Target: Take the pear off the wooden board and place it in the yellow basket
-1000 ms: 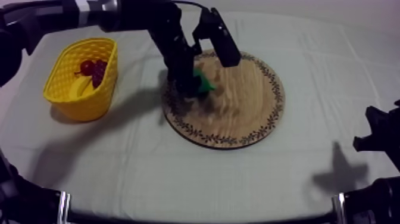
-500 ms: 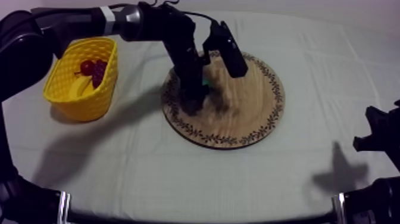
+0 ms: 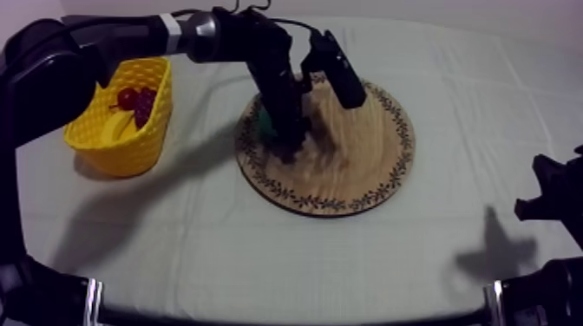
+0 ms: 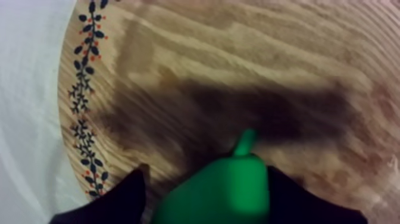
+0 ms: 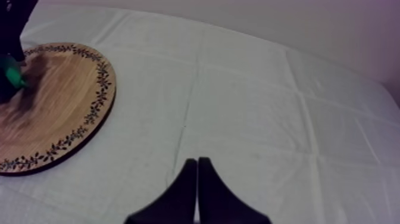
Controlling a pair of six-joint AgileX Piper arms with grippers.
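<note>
The green pear [image 4: 220,190] lies on the round wooden board [image 4: 238,59] near its left rim, stem pointing away from the camera. My left gripper [image 4: 205,173] has a black finger on each side of it, not yet shut on the pear. From above, the left arm reaches in from the upper left, and the left gripper [image 3: 284,143] stands over the board [image 3: 356,165] with a bit of the pear [image 3: 264,130] showing beside it. The yellow basket [image 3: 91,130] stands at the left. My right gripper [image 5: 196,173] is shut on nothing, low over the cloth at the right.
In the basket lie a banana [image 3: 114,128], dark grapes [image 3: 142,102] and a small red fruit [image 3: 127,95]. The right arm [image 3: 551,195] rests at the right edge. Bare cloth stretches between board and basket and across the front.
My left gripper has come lower and slightly right over the board's left part, and the pear now shows at the arm's left side instead of its right.
</note>
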